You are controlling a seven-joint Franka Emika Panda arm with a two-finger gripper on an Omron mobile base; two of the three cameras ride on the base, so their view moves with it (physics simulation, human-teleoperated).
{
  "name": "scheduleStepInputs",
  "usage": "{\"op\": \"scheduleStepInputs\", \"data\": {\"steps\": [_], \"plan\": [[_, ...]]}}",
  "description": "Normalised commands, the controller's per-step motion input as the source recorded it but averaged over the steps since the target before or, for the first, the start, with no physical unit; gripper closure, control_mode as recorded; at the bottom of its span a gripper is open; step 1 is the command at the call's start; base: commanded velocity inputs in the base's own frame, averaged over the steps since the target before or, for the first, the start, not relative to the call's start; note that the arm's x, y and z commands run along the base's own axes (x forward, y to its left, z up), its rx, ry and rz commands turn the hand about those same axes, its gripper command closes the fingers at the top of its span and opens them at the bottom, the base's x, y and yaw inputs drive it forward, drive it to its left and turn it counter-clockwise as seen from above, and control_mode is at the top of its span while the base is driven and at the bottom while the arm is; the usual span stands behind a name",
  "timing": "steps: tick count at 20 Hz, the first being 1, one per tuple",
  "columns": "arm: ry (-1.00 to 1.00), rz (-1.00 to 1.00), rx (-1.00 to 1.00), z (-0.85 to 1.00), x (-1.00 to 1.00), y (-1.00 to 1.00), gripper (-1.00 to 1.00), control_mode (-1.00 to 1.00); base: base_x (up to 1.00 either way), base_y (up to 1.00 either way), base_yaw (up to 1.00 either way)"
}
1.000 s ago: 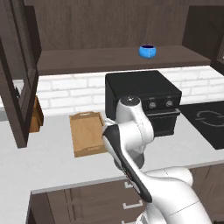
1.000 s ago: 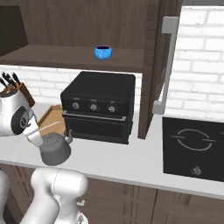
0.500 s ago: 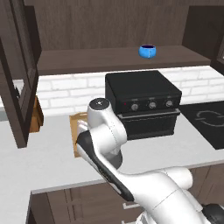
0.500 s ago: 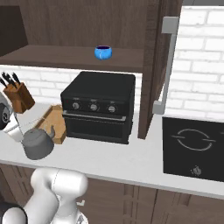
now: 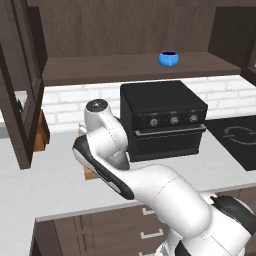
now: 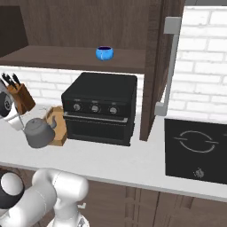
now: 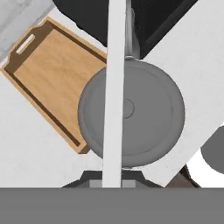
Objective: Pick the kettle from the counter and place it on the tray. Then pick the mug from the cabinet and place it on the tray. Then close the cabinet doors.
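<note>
Kitchen w/ grey-white desk (image 6: 111, 162), black oven (image 6: 99, 106) at back. Claw (image 7: 114, 177) pinched on kettle's (image 6: 39, 132) thin wire handle; kettle hangs right under claw, partly over tray's (image 7: 52, 74) near edge. Looks heavy, rigid metal; prob swings, so grip handle top-centre. Mug (image 6: 104, 53) waits on cabinet shelf (image 5: 125, 67) far above claw.

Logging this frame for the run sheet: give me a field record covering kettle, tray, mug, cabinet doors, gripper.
kettle: lifted off the counter, hanging by its wire handle, partly over the tray's edge
tray: on the counter left of the black oven, nothing on it
mug: on the cabinet shelf
cabinet doors: open
gripper: shut on the kettle handle
</note>
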Motion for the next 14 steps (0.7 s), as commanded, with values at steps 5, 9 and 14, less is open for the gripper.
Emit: {"op": "scheduleStepInputs", "data": {"steps": [5, 9, 14], "plan": [[-0.19, -0.06, 0.03, 0.19, 0.54, 0.14, 1.0, -1.0, 0.0, 0.0, 0.0], [-0.12, -0.06, 0.05, 0.0, 0.69, 0.08, 1.0, -1.0, 0.0, 0.0, 0.0], [-0.01, -0.05, 0.1, -0.05, 0.85, 0.02, 1.0, -1.0, 0.0, 0.0, 0.0]]}}
